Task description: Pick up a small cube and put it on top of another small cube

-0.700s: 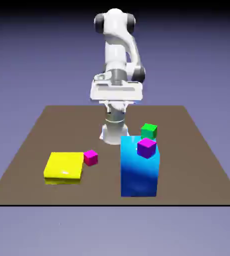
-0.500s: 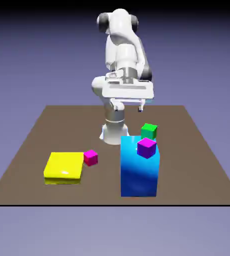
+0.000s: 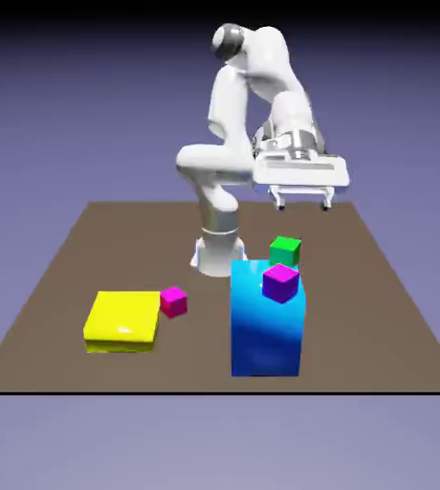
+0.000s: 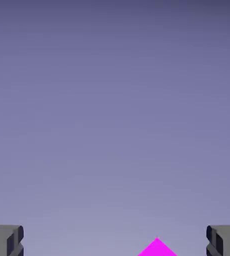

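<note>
No readable writing or labels on anything. Brown tabletop (image 3: 61, 278), plain, near edge cut by a black line. White arm (image 3: 233, 124) rises from the far middle, hand swung to the exterior view's right, high above the blocks. Tall blue block (image 3: 267, 330) stands near-right of centre and hides whatever sits right behind it. Flat yellow slab (image 3: 121, 321) lies near-left. Small green cube (image 3: 285, 251) sits just behind the blue block, its lower part hidden. Purple cube (image 3: 280, 282) rests on the blue block's top, tilted corner-on. Magenta cube (image 3: 173, 301) sits just beside the yellow slab's far-right corner. Tool (image 3: 303, 203) released, fingers spread wide, nothing between them, well above the green cube. Hand view mostly backdrop; only a magenta corner at bottom edge, cut off. The teal small cube can't be made out in either view.
</note>
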